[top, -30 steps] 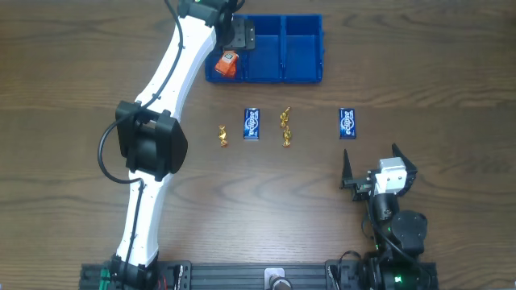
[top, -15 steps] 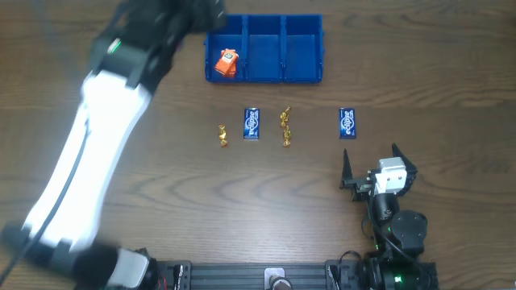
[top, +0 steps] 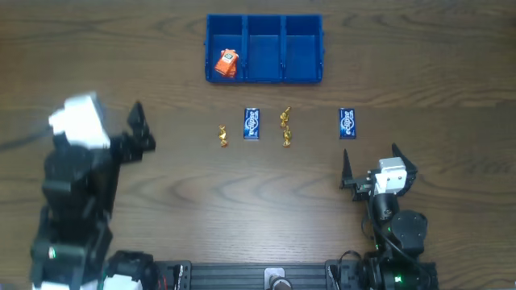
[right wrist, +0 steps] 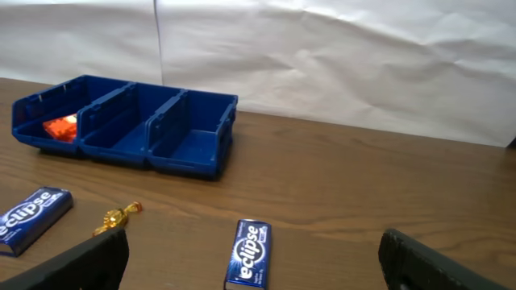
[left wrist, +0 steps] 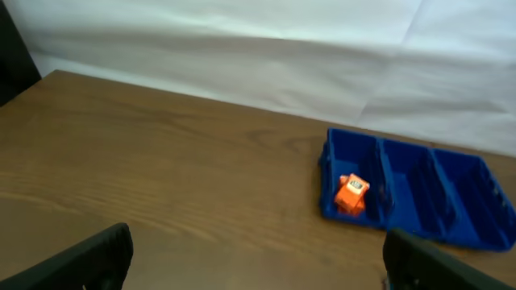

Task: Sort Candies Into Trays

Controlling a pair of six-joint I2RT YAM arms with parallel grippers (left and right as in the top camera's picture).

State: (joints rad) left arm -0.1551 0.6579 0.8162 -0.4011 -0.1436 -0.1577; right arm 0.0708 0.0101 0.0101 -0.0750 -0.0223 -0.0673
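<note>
Currently we see the table (top: 451, 80) with the blue tray (top: 264, 80) at its far side. Left gripper (left wrist: 256, 242) sits near-left, fingers spread wide, empty; right gripper (top: 371, 157) near-right, likewise spread, empty. Between them and the tray: two blue gum packs (top: 252, 123) (top: 347, 123), three gold candies (top: 223, 135) (top: 285, 118) (top: 287, 138). Two orange candies lie in the tray's left compartment.

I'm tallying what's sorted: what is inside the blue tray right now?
In the blue tray, two orange candies lie in the left compartment as seen from above. The middle and right compartments show bare floor. Whatever lies beneath the candies themselves is covered.
</note>
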